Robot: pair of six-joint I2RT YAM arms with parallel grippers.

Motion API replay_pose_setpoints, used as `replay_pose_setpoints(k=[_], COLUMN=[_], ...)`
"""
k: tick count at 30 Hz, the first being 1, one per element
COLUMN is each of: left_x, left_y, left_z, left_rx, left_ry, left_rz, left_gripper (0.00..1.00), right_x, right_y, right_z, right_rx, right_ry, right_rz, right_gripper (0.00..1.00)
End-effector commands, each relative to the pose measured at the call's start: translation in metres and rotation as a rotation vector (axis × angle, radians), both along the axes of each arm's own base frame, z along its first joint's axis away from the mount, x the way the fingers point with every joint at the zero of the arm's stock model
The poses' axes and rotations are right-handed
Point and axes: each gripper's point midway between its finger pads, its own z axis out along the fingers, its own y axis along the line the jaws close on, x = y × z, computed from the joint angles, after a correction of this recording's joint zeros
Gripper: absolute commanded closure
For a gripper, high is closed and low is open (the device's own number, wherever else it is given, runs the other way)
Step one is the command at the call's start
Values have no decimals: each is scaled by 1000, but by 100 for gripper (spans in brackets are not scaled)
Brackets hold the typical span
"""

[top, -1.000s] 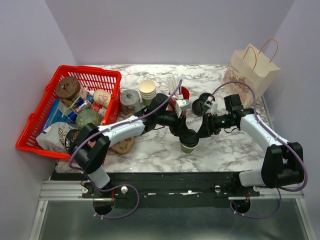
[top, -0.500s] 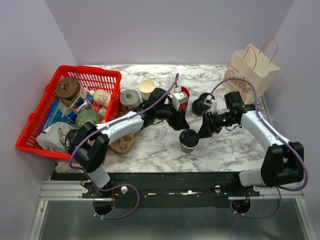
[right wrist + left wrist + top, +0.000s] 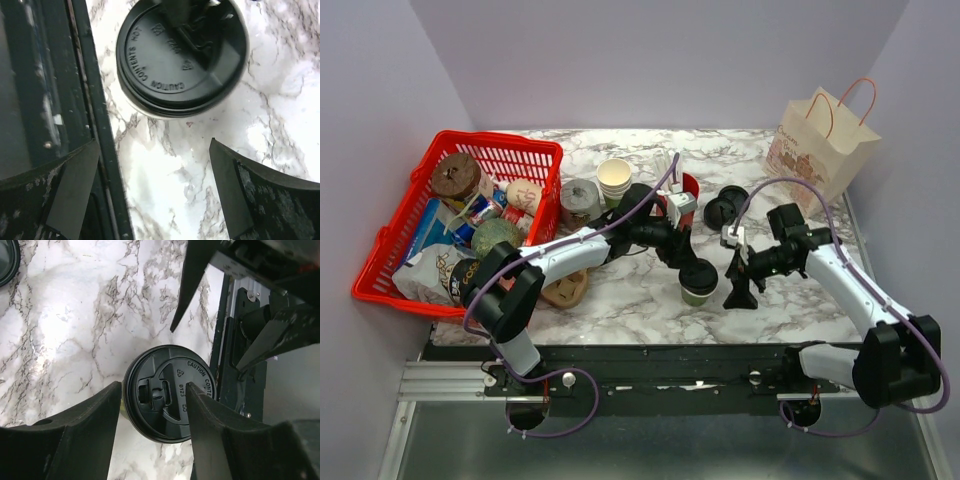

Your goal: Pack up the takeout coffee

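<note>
Cup: small olive-green paper cup with round black plastic lid (image 3: 698,280), upright on the marble bench (image 3: 630,300), directly beneath the left end effector (image 3: 154,386)
Left end effector: fingers apart, at the cup top, not clamped
Right end effector (image 3: 154,145): spread wide, empty, cup just ahead of it
Risk: pinching only the rim could pop it off or tip the cup; the crowded arms may collide

The takeout coffee (image 3: 698,281) stands on my tabletop (image 3: 630,300); basket (image 3: 498,139) at its ten o'clock, paper bag (image 3: 820,140) at one (my right gripper (image 3: 740,292) just beside it at three).
</note>
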Motion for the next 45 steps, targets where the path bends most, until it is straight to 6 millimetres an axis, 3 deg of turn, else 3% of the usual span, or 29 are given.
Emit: replay_pose_setpoints(k=[1,6,17,26,31,35,39,45], left_x=[-10,-13,-16,-16,-7,8,20,21], left_y=[-5,-5,-4,-1,0,-2,0,18], left_z=[-1,-1,-2,-6,-6,3,7,26], left_rx=[-34,-38,-37,-18,-3,-1,3,-10], left_ry=[25,35,41,32,11,-25,-53,-89], left_rz=[-58,-70,-87,-76,-34,16,46,71], left_gripper=[39,43,45,47,38,29,25,21], right_x=[23,39,43,56,57,46,22,4], right_y=[-3,4,29,31,31,25,17,26], right_z=[-19,-18,-26,-28,-28,-25,-22,11], right_rx=[-53,-27,21,14,2,-27,-50,26], right_ry=[-275,-316,-227,-190,-183,-180,-146,-101], right_rz=[68,14,-41,-104,-108,-68,5,48], right_gripper=[0,0,0,0,0,0,0,0])
